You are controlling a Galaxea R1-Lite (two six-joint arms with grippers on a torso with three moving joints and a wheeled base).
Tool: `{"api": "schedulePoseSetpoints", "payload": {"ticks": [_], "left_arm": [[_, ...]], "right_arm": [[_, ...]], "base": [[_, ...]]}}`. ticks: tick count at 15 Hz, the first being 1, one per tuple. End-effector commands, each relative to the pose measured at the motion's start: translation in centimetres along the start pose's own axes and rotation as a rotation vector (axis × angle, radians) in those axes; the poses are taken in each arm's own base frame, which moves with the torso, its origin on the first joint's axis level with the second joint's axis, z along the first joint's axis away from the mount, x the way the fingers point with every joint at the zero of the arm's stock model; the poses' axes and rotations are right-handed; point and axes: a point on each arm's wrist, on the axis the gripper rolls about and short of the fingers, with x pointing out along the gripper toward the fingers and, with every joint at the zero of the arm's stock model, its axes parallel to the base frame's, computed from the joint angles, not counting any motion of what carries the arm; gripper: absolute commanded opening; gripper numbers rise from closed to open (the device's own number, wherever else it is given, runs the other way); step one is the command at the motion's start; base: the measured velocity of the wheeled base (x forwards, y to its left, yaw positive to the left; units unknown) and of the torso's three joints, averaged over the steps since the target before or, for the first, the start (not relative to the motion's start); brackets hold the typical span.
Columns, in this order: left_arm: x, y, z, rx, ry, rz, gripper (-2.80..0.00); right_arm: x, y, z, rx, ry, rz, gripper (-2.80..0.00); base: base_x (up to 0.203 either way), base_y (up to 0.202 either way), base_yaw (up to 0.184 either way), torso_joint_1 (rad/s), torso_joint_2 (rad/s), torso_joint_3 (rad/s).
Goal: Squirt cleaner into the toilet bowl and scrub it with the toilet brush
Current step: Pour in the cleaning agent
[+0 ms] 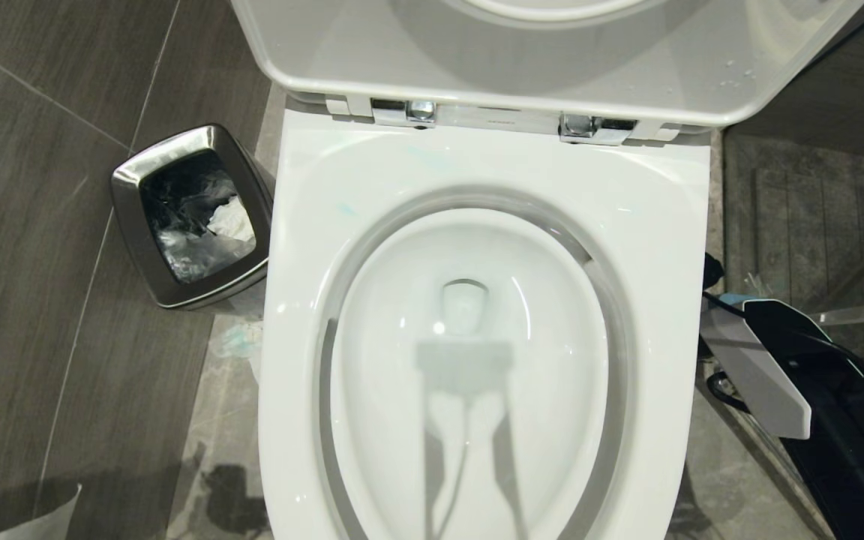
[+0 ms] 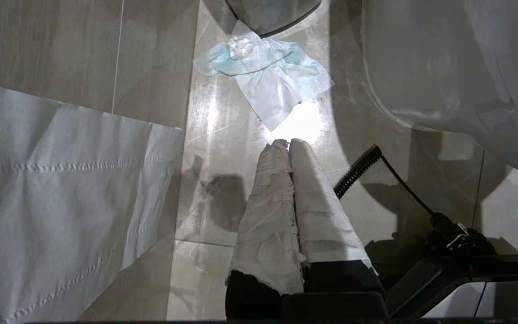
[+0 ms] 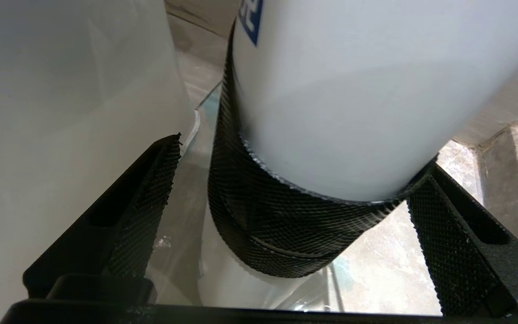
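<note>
The white toilet bowl (image 1: pixel 492 157) fills the head view, seat and lid raised, clear water in the basin. My right arm (image 1: pixel 814 390) reaches down beside its right flank. In the right wrist view my right gripper (image 3: pixel 297 159) stands open around a white cleaner bottle (image 3: pixel 353 90) that wears a black mesh band (image 3: pixel 263 225). One finger is clear of the band, the other is at its edge. My left gripper (image 2: pixel 289 143) is shut and empty, its taped fingers pointing at the floor to the left of the toilet's base (image 2: pixel 443 67). The toilet brush is out of view.
A small steel waste bin (image 1: pixel 192 217) with a liner stands left of the toilet. A crumpled blue-and-white tissue (image 2: pixel 268 72) lies on the floor tiles, and a large sheet of white paper (image 2: pixel 61 189) hangs above them. The raised lid (image 1: pixel 537 60) overhangs the back.
</note>
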Motion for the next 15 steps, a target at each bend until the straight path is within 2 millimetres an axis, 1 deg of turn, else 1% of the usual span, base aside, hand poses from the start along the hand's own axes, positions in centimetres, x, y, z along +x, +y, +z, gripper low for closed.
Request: {"api": "schedulePoseSetpoints", "payload": {"ticks": [1, 3, 4, 9, 15], "left_arm": [[0.00, 0.00, 0.00, 0.000, 0.001, 0.000, -2.80], [0.00, 0.00, 0.00, 0.000, 0.001, 0.000, -2.80], [0.00, 0.00, 0.00, 0.000, 0.001, 0.000, -2.80], [0.00, 0.00, 0.00, 0.000, 0.001, 0.000, -2.80], [0.00, 0.00, 0.00, 0.000, 0.001, 0.000, -2.80]], "right_arm": [[0.10, 0.01, 0.19, -0.002, -0.008, 0.007, 0.00], [0.18, 0.00, 0.36, -0.002, -0.016, 0.024, 0.00], [0.20, -0.03, 0.39, -0.002, -0.017, 0.025, -2.80], [0.44, -0.22, 0.84, -0.004, -0.027, 0.023, -2.80], [0.45, -0.18, 0.88, -0.006, -0.027, 0.013, -2.80]], "base": [[0.000, 0.000, 0.000, 0.000, 0.00, 0.000], [0.000, 0.000, 0.000, 0.000, 0.00, 0.000], [0.000, 0.000, 0.000, 0.000, 0.00, 0.000], [0.000, 0.000, 0.000, 0.000, 0.00, 0.000], [0.000, 0.000, 0.000, 0.001, 0.01, 0.002]]}}
